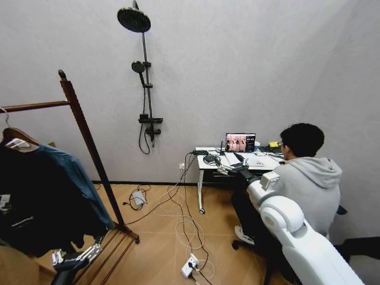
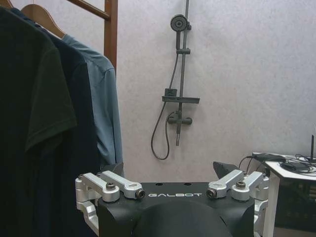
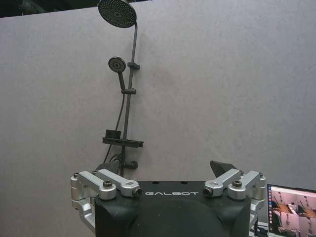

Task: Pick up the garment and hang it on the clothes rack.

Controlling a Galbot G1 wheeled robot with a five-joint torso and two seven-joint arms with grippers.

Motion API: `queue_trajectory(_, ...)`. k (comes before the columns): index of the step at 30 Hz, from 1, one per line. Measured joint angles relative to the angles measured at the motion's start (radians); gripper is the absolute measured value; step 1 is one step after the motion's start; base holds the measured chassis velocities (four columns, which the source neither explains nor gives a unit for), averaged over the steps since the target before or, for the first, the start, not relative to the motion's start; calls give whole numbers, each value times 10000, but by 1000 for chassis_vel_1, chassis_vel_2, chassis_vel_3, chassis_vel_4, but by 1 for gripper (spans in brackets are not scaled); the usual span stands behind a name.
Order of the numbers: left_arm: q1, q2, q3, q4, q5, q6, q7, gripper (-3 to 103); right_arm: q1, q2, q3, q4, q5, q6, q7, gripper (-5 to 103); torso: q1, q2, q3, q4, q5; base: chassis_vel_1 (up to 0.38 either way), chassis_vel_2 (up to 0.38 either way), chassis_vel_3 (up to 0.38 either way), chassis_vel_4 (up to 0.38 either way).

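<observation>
The clothes rack (image 1: 83, 130), dark reddish-brown wood with a ball finial, stands at the left; its post (image 2: 111, 24) also appears in the left wrist view. The teal garment (image 1: 71, 172) hangs from it on a wooden hanger, beside a black jacket (image 1: 24, 202). In the left wrist view the garment (image 2: 106, 98) hangs just behind two darker pieces. My left gripper (image 1: 83, 254) is low beside the rack's foot, below the garment's hem; it (image 2: 169, 168) is open and holds nothing. My right gripper (image 1: 228, 169) is raised at the right toward the desk; it (image 3: 165, 165) is open and empty.
A white desk (image 1: 208, 163) with a laptop stands by the back wall at the right. Cables and a power strip (image 1: 189, 265) lie on the wooden floor in the middle. A shower fixture (image 1: 145, 89) is mounted on the wall. The rack's slatted base (image 1: 116, 246) reaches toward me.
</observation>
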Motion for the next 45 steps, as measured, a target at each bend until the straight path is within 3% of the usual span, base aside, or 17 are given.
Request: queue_trajectory(45,0,0,0,0,0,0,1,100,121,95,-240,-78,-86,38,-35,100,-3,1,-1,0,-2,161,-191,-186,162)
